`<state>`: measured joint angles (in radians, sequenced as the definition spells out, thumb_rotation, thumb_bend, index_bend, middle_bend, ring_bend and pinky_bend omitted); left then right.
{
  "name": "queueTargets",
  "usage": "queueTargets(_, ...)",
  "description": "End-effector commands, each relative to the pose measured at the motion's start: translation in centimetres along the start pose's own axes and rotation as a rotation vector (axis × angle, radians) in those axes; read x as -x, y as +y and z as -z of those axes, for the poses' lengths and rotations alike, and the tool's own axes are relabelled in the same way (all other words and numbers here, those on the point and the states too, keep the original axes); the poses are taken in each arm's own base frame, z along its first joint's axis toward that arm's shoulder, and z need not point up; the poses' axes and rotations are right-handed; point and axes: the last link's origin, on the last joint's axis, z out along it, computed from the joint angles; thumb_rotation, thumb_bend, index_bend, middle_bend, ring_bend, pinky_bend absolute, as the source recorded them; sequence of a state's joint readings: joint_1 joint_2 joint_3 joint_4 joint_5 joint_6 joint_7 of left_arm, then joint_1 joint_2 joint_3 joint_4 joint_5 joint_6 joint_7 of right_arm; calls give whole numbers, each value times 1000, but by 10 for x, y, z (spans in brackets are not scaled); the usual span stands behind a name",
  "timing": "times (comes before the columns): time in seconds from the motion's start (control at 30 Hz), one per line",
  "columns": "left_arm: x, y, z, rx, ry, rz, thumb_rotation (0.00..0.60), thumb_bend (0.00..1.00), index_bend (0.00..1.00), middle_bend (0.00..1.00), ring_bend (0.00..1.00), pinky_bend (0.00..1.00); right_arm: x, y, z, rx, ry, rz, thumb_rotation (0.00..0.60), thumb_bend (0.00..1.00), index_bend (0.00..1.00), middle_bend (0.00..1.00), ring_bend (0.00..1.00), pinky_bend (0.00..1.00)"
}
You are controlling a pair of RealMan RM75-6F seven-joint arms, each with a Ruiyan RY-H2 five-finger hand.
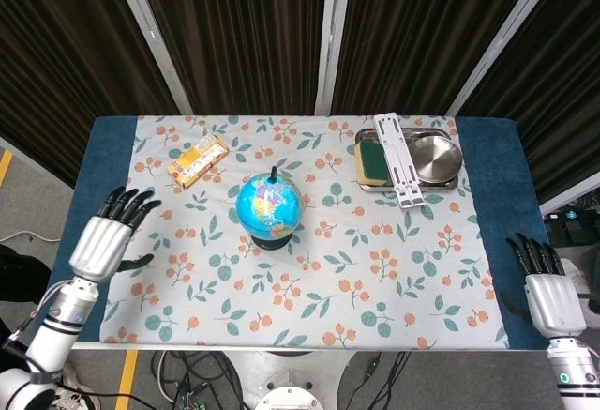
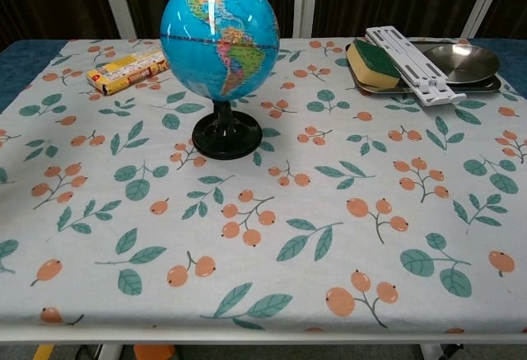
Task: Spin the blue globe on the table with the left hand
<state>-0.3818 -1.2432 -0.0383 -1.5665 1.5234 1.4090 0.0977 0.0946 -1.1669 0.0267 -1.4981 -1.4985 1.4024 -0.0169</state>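
Observation:
The blue globe (image 1: 270,205) stands upright on its black base (image 2: 227,139) near the middle of the floral tablecloth; in the chest view the globe (image 2: 219,35) shows green and yellow continents facing me. My left hand (image 1: 106,241) hovers at the table's left edge, well away from the globe, fingers spread and holding nothing. My right hand (image 1: 547,291) stays at the table's right front corner, fingers extended, empty. Neither hand appears in the chest view.
A yellow-orange box (image 1: 198,160) lies at the back left. A metal tray (image 1: 370,134) at the back right holds a green-yellow sponge (image 1: 374,163), a steel dish (image 1: 438,159) and a white folding stand (image 1: 399,159).

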Motion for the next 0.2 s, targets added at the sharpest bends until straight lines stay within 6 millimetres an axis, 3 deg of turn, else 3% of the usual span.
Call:
queueTargets(0.03,-1,-22,25,-80,-9,-15,600,43,176,117,70,84,-1,-2,0,-4,-1,0,600,217,0,0,0,0)
queueTargets(0.2,2,-47,66,-186,-22,-37,600,43,176,117,70,84,-2,-9,-2,-20,4,1,600,218,0,0,0,0)
